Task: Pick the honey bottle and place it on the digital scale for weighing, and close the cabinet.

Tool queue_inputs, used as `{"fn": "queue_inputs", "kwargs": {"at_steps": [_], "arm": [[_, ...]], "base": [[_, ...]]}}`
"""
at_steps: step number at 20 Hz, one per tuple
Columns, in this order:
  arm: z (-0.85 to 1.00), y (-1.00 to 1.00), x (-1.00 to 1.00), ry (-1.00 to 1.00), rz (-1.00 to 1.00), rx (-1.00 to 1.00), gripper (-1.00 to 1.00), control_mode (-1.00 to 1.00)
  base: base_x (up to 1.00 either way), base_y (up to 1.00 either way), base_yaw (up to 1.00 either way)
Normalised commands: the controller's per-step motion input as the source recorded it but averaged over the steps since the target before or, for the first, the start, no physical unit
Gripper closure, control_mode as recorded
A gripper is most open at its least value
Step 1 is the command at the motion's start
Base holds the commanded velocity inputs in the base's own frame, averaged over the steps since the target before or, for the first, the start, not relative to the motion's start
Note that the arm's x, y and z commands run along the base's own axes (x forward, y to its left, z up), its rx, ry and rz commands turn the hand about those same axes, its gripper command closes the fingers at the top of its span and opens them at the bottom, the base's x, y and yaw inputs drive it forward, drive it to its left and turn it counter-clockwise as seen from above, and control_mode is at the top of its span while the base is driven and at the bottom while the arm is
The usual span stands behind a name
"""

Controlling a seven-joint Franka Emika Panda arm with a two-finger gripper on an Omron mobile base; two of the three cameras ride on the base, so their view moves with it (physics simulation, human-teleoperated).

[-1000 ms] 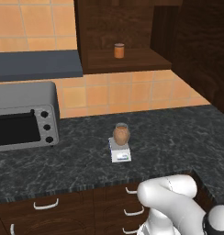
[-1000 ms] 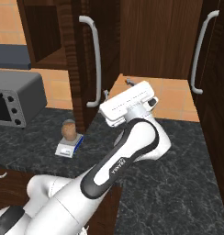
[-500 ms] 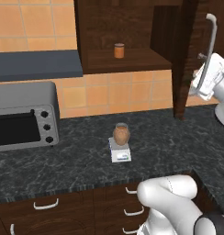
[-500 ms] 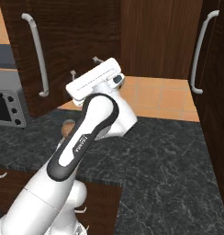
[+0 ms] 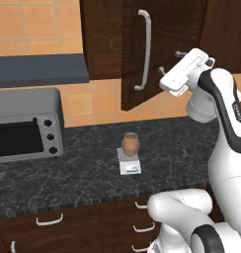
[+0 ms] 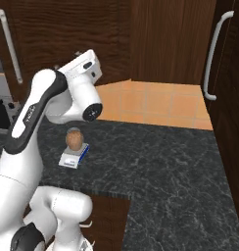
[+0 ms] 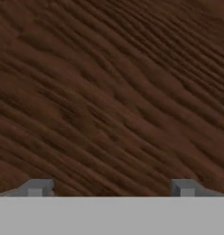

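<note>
So the honey bottle (image 5: 130, 144) is already sitting upright on the digital scale (image 5: 129, 165), out in the middle of the counter (image 5: 83, 178), a bit closer to the front edge than to the tiled back wall, so we'd call the weighing half done. What's left is the cabinet (image 5: 142, 49), and that's where the geometry matters. Our gripper (image 5: 170, 64) is up high with its fingers spread wide and nothing between them. Through the hand view the two fingertips (image 7: 39, 187) sit at the bottom with wood grain right in front of them, so we're facing the door panel straight on and very close, though we can't tell from that shot whether the tips are actually touching it. In the left base view the door still swings out a little from the cabinet front; its long silver bar handle (image 5: 144, 49) runs vertically and lies to the left of our hand, while the hand is near the door's right edge. So our guess is the push has to go flat into the panel, away from us toward the wall, rather than sideways along the handle. Only one arm here, so no choice about who does it. The toaster oven (image 5: 26, 123) sits well off to the left end of the counter, out of the way.
</note>
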Motion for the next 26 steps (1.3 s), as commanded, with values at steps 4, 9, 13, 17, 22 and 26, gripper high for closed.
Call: {"fn": "queue_inputs", "kwargs": {"at_steps": [4, 9, 13, 17, 22, 26], "arm": [[0.0, 0.34, 0.77, 0.11, -0.24, -0.1, -1.0, -1.0], [0.0, 0.01, 0.63, 0.1, -0.1, -0.02, -1.0, -1.0], [0.0, 0.0, 0.6, 0.07, -0.03, 0.0, -1.0, -1.0], [0.0, 0.0, 0.57, 0.04, -0.03, 0.0, -1.0, -1.0], [-0.03, 0.0, 0.68, 0.05, -0.02, 0.0, -1.0, -1.0], [-0.09, 0.0, 0.77, 0.01, -0.02, 0.0, -1.0, -1.0]], "base": [[0.0, 0.0, 0.0], [0.0, 0.0, 0.0], [0.0, 0.0, 0.0], [0.0, 0.0, 0.0], [0.0, 0.0, 0.0], [0.0, 0.0, 0.0]]}}
